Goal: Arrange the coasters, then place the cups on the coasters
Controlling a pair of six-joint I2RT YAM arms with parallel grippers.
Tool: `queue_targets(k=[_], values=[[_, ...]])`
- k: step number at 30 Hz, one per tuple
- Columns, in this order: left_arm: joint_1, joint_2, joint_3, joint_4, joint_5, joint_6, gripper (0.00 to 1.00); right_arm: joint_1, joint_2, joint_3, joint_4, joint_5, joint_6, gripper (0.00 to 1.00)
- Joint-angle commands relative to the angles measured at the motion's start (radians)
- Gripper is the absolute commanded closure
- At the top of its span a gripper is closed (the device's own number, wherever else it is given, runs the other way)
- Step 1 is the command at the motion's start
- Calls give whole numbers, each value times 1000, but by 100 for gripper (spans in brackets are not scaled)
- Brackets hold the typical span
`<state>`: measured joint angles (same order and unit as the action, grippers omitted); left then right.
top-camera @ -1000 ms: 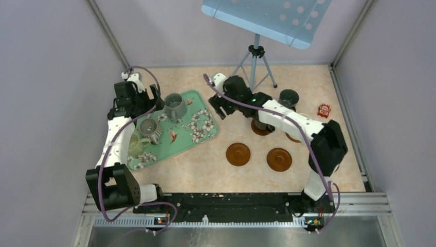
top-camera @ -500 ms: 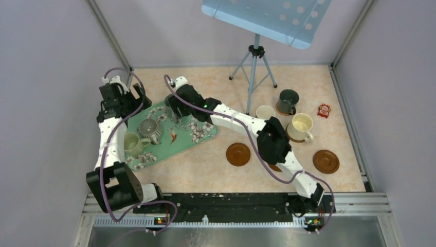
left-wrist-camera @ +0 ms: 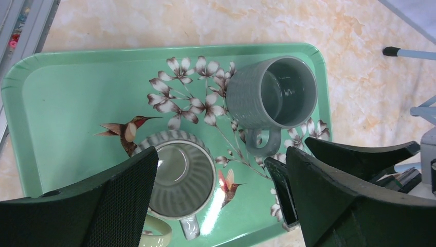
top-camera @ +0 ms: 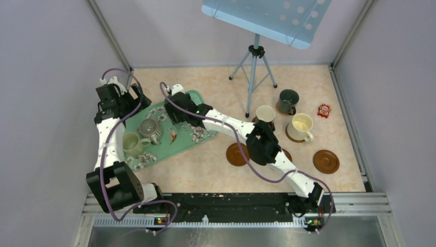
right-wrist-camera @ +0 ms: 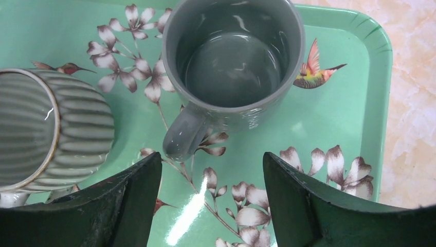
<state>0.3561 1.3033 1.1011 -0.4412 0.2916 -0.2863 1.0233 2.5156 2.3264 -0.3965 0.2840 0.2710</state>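
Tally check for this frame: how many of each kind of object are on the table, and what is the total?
Mugs: 6
Coasters: 6, some partly hidden
Floral tray: 1
Red packet: 1
Tripod: 1
Total: 15

Ribbed mug [right-wrist-camera: 51,134] — obstacle beside grey-blue mug [right-wrist-camera: 234,56]
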Motion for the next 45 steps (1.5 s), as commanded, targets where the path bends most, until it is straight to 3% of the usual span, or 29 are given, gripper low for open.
queue_targets(k=[1, 3, 8, 10, 21, 28, 36, 40, 45], values=[[15, 11, -6, 25, 45, -13, 1, 12, 25, 57, 1, 47, 21, 29], [19, 13, -7, 25, 50, -14, 1, 11, 26, 40, -1, 76, 19, 29], [28, 19, -13, 25, 60, -11, 1, -8, -9, -25, 12, 121, 30, 48], [31, 20, -16, 25, 63, -10, 1, -19, -26, -52, 21, 118, 25, 50], [42, 25, -21, 30, 100, -14, 1, -32, -20, -48, 60, -20, -18, 45], [47, 31, -23, 30, 118, -14, 1, -32, 38, 41, 43, -123, -30, 34], [59, 47, -17, 24, 137, -19, 1, -31, 89, 99, 80, -28, -37, 33], [65, 52, -14, 22, 147, -19, 1, -32, 119, 119, 96, 27, -48, 41], [72, 64, -12, 19, 160, -21, 1, -47, 122, 119, 90, 41, -45, 74]])
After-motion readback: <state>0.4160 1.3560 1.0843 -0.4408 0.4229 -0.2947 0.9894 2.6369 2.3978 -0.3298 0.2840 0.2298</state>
